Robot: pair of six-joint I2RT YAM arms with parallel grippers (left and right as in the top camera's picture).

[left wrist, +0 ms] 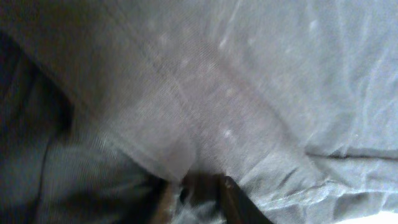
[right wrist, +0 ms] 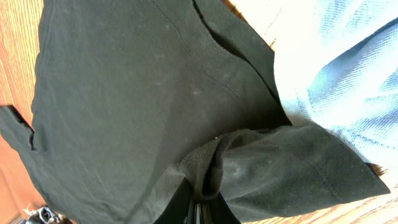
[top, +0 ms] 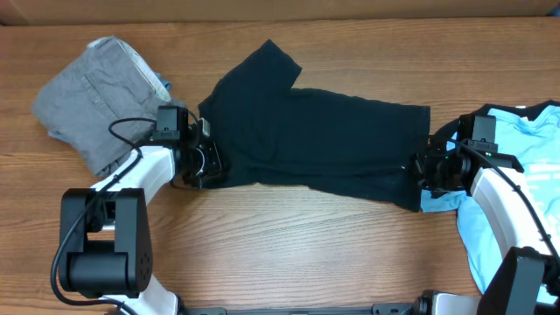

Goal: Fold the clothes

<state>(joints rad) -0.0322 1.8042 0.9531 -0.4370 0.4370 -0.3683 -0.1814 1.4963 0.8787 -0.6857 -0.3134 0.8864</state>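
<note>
Right gripper (top: 424, 166) sits at the right-hand end of the black T-shirt (top: 324, 140), and its wrist view shows a bunched fold of the dark cloth pinched between the closed fingers. Left gripper (top: 208, 162) sits at the opposite, left-hand end of the shirt, on or right at the edge of the cloth. Its wrist view is blurred and filled with fabric close to the lens, with dark fingers (left wrist: 239, 202) at the bottom edge, so whether they are clamped on the cloth cannot be told.

The shirt lies stretched between the two grippers as a long dark band across the middle of the wooden table (top: 289, 254), with one sleeve sticking out from its upper left corner. Grey trousers (top: 92, 87) lie in a folded bundle to the left of the shirt, apart from it. A light blue T-shirt (top: 525, 149) lies crumpled to the right of the black one, and its near edge reaches that shirt's right end.
</note>
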